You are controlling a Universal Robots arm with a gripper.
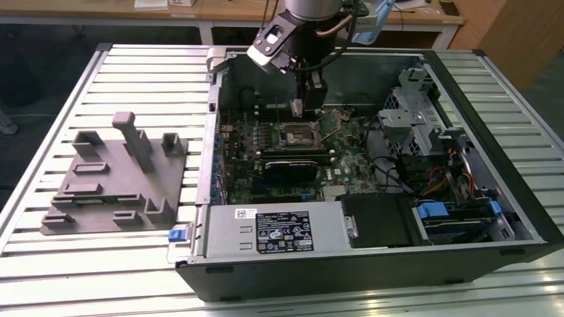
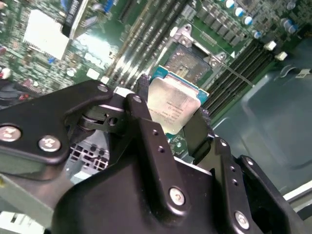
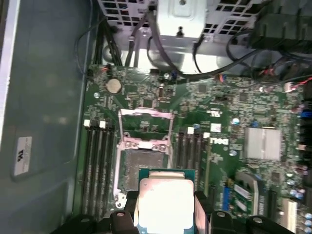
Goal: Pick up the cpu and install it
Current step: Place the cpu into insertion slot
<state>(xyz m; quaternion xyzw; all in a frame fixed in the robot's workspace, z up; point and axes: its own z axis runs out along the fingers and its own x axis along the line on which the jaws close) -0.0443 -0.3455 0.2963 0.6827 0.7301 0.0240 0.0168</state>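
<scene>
My gripper point(image 2: 171, 111) is shut on the cpu point(image 2: 176, 103), a thin square chip with a silvery face on a green-edged board. One black finger point(image 2: 143, 87) presses on each of two opposite edges. In the first wrist view the cpu point(image 3: 165, 201) hangs just above the motherboard, partly overlapping the edge of the open dark socket point(image 3: 140, 168), whose metal bracket point(image 3: 146, 127) is flipped up. In the exterior view the gripper point(image 1: 298, 104) reaches down into the open computer case, a little above and behind the socket point(image 1: 295, 135).
Memory slots point(image 3: 97, 161) flank the socket. A black card point(image 1: 291, 168) and a drive cage point(image 1: 414, 112) with cables crowd the case. A grey box with a white label point(image 1: 273, 228) fills its front. A grey plastic fixture point(image 1: 115, 178) lies on the slatted table at the exterior view's left.
</scene>
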